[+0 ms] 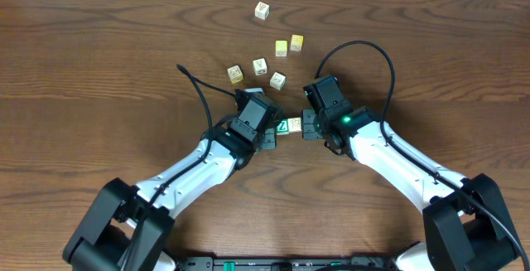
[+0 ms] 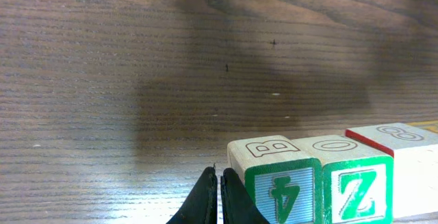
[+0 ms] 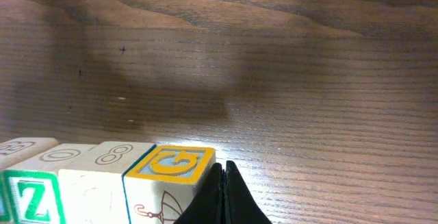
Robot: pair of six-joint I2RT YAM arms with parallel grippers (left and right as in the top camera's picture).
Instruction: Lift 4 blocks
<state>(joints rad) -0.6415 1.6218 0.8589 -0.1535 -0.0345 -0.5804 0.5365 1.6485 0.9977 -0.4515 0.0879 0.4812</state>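
Four blocks (image 1: pixel 289 126) in tight row held up above desk (image 1: pixel 99 64); left pincer (image 2: pixel 219 198) and right pincer (image 3: pixel 223 191) both fully shut, tips set at opposite ends, squeezing the row and holding it up as one.

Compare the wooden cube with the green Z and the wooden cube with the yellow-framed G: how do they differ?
The green Z wooden cube has green top print; the yellow-framed G wooden cube has reddish top print. The Z cube's side is an uncoloured O; the G cube's side is coloured. The Z cube sits mid-row; the G cube ends the row, beside the shut right hand. Both look equally large.
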